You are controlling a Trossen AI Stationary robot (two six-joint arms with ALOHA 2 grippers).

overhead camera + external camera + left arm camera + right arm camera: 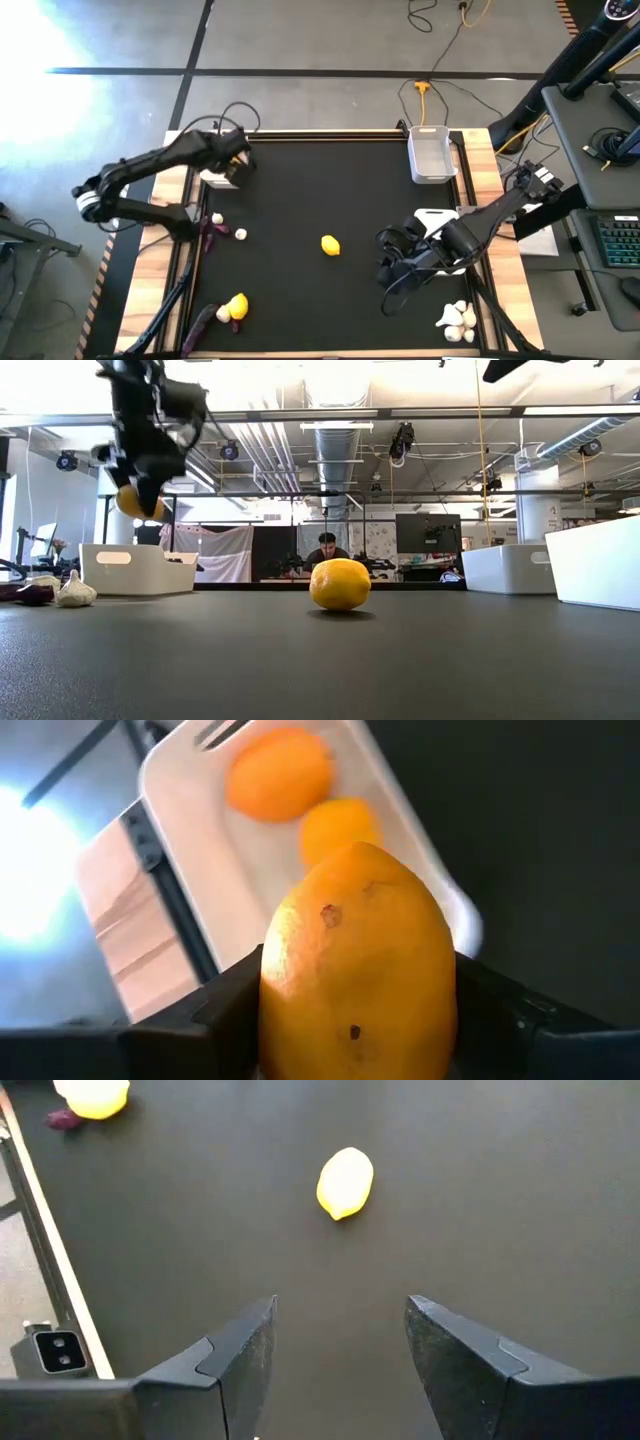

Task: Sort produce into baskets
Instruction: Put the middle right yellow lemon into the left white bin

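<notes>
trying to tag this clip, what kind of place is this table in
Most likely a robotics lab or open workshop. The low view shows exposed ceiling ducts, a person at monitors behind the table, and the high view shows a desk with a keyboard.

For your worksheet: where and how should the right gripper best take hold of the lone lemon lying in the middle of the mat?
Probably across its narrow middle, coming down from above. The lemon lies on its side alone on the mat, nothing beside it, its long axis running diagonally. The right gripper, open, already faces it; turning so the fingers straddle the short axis should keep it from rolling.
</notes>
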